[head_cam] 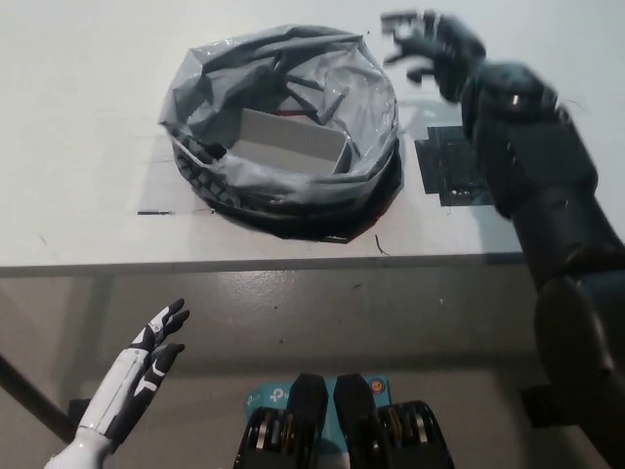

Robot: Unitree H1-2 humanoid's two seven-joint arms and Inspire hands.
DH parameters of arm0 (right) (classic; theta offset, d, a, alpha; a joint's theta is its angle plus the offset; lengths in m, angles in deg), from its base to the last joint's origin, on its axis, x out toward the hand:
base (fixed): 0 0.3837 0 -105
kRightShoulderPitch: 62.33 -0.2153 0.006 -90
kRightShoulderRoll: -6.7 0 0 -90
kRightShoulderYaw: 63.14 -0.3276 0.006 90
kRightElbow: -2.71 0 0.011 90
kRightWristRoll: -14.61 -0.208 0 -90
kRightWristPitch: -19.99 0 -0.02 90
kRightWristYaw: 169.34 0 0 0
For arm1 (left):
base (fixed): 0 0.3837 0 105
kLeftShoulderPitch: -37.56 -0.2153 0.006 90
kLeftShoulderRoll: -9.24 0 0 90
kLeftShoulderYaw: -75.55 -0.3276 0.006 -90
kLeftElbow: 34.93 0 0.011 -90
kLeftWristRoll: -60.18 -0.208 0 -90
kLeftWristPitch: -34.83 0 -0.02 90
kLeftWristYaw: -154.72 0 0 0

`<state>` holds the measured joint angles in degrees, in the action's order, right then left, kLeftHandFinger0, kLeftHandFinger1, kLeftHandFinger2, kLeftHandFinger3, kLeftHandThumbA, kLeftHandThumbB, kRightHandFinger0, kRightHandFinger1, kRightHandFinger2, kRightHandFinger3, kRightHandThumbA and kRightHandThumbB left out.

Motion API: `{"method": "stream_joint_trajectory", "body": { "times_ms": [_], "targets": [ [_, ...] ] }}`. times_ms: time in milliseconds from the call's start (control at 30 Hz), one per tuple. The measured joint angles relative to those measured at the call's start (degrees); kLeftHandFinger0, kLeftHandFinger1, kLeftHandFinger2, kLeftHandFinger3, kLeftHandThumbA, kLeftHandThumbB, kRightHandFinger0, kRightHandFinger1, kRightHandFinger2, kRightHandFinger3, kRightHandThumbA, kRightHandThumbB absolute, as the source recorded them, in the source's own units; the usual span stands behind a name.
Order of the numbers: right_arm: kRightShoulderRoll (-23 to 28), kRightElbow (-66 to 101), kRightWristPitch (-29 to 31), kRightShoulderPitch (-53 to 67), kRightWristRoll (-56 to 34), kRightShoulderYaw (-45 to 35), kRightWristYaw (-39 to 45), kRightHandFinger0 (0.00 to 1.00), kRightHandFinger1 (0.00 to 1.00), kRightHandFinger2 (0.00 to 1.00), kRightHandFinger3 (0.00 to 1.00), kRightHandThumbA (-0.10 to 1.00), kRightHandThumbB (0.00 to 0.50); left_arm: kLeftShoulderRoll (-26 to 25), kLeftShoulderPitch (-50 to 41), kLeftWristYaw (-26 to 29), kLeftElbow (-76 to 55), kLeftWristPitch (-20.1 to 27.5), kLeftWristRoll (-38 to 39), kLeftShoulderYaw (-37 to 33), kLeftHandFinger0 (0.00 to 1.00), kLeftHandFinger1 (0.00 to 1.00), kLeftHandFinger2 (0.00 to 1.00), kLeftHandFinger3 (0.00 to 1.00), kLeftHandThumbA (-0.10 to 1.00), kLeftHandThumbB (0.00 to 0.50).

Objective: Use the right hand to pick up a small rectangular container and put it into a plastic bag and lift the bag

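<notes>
The small rectangular container (290, 144) already lies inside the plastic bag (283, 117), which sits on the worktop (78, 117) just left of and below the right robot hand (430, 44). That robot hand hangs empty, fingers spread and curled, clear of the bag's rim. To lift well, it should pinch a gathered fold of the near rim firmly, then rise straight up. The left robot hand (146, 362) idles open, low beside the worktop's edge.

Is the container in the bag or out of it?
In. The grey container lies inside the open plastic bag, whose rim surrounds it on the table.
</notes>
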<state>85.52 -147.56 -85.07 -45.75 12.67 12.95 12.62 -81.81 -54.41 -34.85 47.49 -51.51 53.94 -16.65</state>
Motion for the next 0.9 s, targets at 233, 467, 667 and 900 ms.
{"method": "stream_joint_trajectory", "body": {
  "times_ms": [233, 467, 667, 900],
  "targets": [
    [-0.47, 4.95, -3.14, -5.00, -2.71, -1.11, -0.23, 0.00, 0.14, 0.68, 1.00, -0.10, 0.140, -0.01, 0.46, -0.01, 0.01, 0.00, -0.18, 0.00, 0.88, 1.00, 1.00, 1.00, 1.00, 0.217],
    [-1.94, 6.64, -5.60, -4.88, -4.18, -0.97, -1.03, 0.00, 0.11, 0.54, 0.51, -0.10, 0.209, -0.04, 0.66, -0.02, 0.01, 0.00, -0.20, -0.01, 0.88, 1.00, 1.00, 1.00, 1.00, 0.203],
    [-0.91, 7.25, -5.50, -3.42, -0.12, 8.40, -1.87, 1.00, 1.00, 1.00, 1.00, 0.83, 0.492, -0.18, 0.71, -0.01, 0.10, -0.01, -0.22, -0.02, 0.88, 1.00, 1.00, 1.00, 1.00, 0.215],
    [1.04, 6.22, -5.71, -0.13, 8.50, 25.33, -1.71, 1.00, 1.00, 1.00, 1.00, 0.91, 0.500, -0.18, 0.67, -0.01, 0.39, -0.03, -0.22, -0.07, 0.87, 1.00, 1.00, 1.00, 1.00, 0.188]
  ]
}}
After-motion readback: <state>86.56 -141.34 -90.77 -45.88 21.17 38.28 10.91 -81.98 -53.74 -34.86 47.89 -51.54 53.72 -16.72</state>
